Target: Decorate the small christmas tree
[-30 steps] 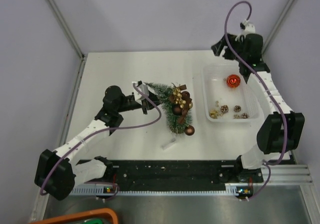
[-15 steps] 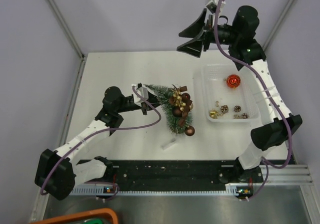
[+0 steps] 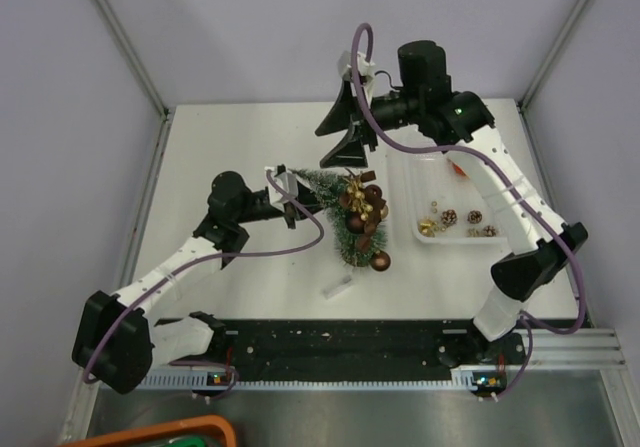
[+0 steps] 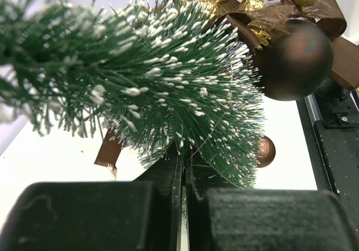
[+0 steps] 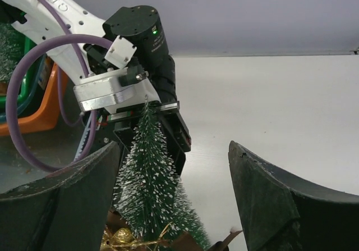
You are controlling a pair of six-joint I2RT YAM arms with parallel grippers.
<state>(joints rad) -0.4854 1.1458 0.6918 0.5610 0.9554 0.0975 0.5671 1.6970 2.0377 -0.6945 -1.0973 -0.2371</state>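
1. Top view: the small christmas tree [image 3: 335, 222] sits mid-table, tilted, with its side in the left gripper [image 3: 291, 189]. The right gripper [image 3: 321, 147] gapes above and behind the tip, not touching it. Risk: swinging in, it knocks off the brown baubles [image 3: 365, 207].
2. Left wrist: the fingers [image 4: 171, 175] are pinched together on bristles below the tip, with the tree [image 4: 168, 88] straight ahead. The thin, bendy hold could slip.
3. Right wrist: the fingers [image 5: 269, 206] are wide apart and empty. The tree [image 5: 147, 178] lies between and beyond them, untouched.

small christmas tree [image 3: 322, 183]: dark green bristles, white-frosted tips, hung with brown baubles [image 3: 380, 260] and gold berries [image 3: 352, 182]; tilted, mid-table [image 3: 230, 147], tip far-left.
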